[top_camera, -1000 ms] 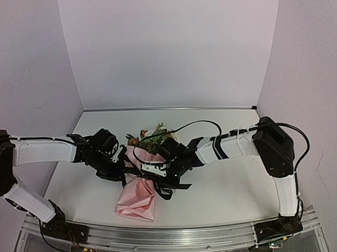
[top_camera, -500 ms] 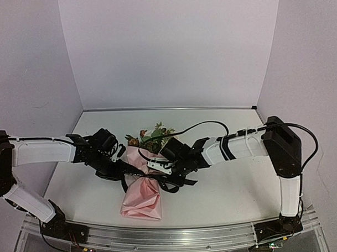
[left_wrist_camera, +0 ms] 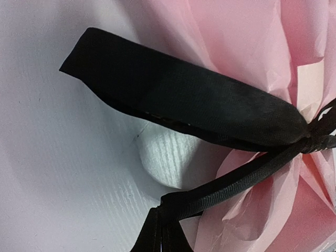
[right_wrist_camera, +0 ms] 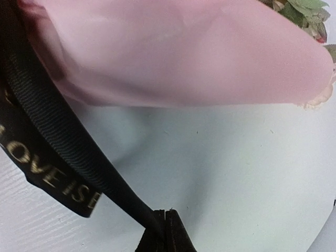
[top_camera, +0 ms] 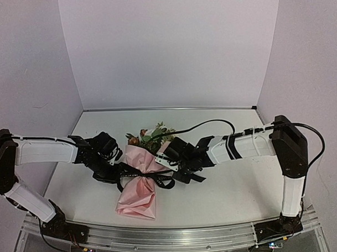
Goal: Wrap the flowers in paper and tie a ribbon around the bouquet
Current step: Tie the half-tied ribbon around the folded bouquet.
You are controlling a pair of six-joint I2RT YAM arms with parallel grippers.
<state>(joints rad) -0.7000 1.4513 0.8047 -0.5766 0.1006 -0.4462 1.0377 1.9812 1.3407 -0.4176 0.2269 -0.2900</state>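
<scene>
Left gripper (left_wrist_camera: 157,237): jaws fully closed, tips pinching one narrow strand of the ribbon (left_wrist_camera: 199,113). Right gripper (right_wrist_camera: 166,233): closed the same way on the other strand, with the lettered tail lying just beside it. Each strand runs fairly straight towards the knot (left_wrist_camera: 311,139) at the waist of the bouquet (top_camera: 138,190). The bouquet lies on the worktop (top_camera: 231,184) between the arms. The paper (left_wrist_camera: 247,42) flares on both sides of the cinch, and the flowers (top_camera: 152,135) point to the far wall. Step in hand, by my reading: drawing the knot tight. Pull outward, level and evenly on both sides, so the bouquet neither slides nor rolls. Ease off before the paper tears or a strand slips from the tips.
</scene>
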